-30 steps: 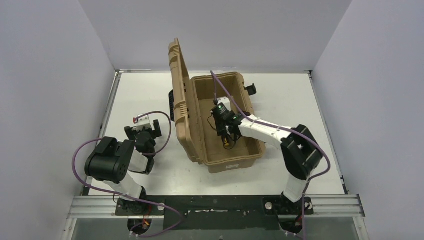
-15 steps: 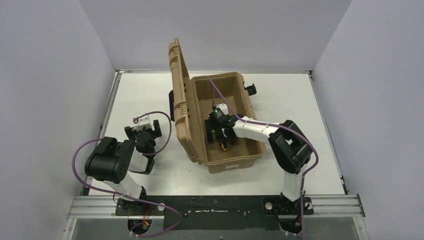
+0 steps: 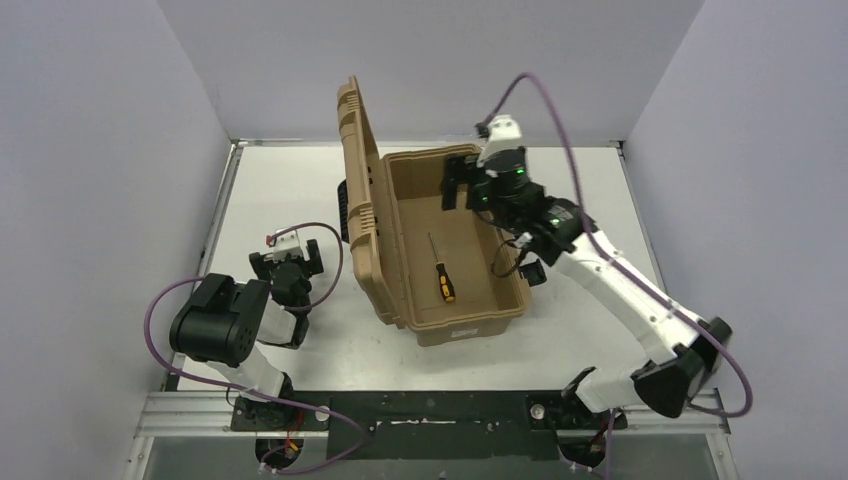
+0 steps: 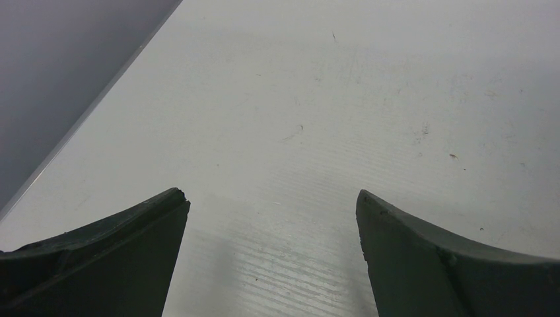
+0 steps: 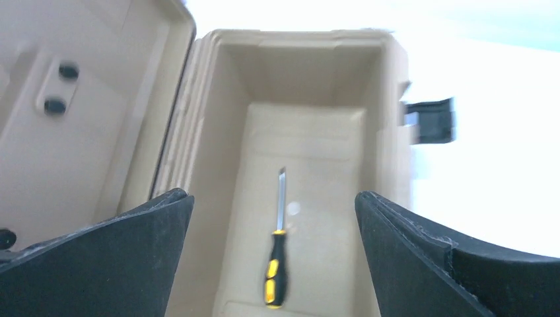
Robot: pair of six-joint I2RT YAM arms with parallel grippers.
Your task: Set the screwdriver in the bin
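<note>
Soft, even overhead light filled the top view, shadows faint. The right wrist picture was smeared, the screwdriver [image 5: 276, 264] soft-edged, the table [image 5: 489, 191] blown out white at right. Left wrist view was crisp.

Top: high, behind, looking down. Right wrist: above bin [image 5: 304, 72], shared with top. Left wrist: close over surface [image 4: 330, 99].
</note>
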